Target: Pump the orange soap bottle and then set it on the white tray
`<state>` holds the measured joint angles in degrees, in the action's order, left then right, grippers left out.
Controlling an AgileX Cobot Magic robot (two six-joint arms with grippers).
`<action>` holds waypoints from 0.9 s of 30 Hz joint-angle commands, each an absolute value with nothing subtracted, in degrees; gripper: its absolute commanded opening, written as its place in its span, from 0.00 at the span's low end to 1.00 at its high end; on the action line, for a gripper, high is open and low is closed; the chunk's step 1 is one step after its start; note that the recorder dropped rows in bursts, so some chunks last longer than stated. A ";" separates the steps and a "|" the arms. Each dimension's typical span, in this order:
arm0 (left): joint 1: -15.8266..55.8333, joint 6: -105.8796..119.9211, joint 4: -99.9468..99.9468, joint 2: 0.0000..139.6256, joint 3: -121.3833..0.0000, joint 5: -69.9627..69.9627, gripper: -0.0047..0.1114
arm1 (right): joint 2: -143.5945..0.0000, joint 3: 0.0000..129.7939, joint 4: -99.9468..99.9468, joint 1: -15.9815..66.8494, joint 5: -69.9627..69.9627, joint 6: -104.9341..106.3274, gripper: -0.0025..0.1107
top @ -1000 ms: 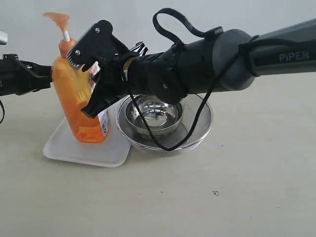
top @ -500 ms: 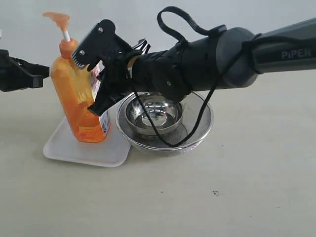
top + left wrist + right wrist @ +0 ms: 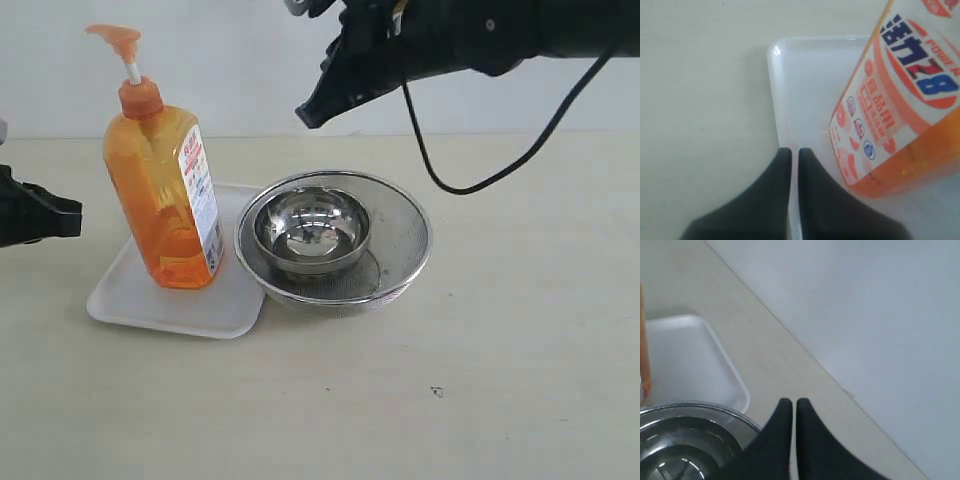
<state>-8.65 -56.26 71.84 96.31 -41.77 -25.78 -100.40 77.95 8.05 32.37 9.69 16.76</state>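
The orange soap bottle (image 3: 162,195) stands upright on the left part of the white tray (image 3: 130,298), with nothing gripping it. Its pump head points left. In the left wrist view its label (image 3: 900,100) fills one side above the tray (image 3: 805,90). My left gripper (image 3: 66,216) is shut and empty, level with the bottle's middle and a short gap to its left; its tips (image 3: 794,151) hover over the tray's rim. My right gripper (image 3: 306,113) is shut and empty, high above the table, up and right of the bottle; its tips (image 3: 791,401) are over bare table.
A mesh strainer (image 3: 395,250) holding a round steel bowl (image 3: 312,232) sits against the tray's right edge. The right arm and its black cable (image 3: 470,185) hang above the strainer. The wall stands close behind the table.
My right gripper has moved away from the bottle's side and risen up and to the right. The left gripper has drawn back to the left. The bottle stays on the tray.
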 commanded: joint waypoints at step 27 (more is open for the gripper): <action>-7.96 -45.00 61.48 108.74 -40.53 -22.72 0.08 | -93.00 77.91 8.48 29.67 16.95 16.61 0.02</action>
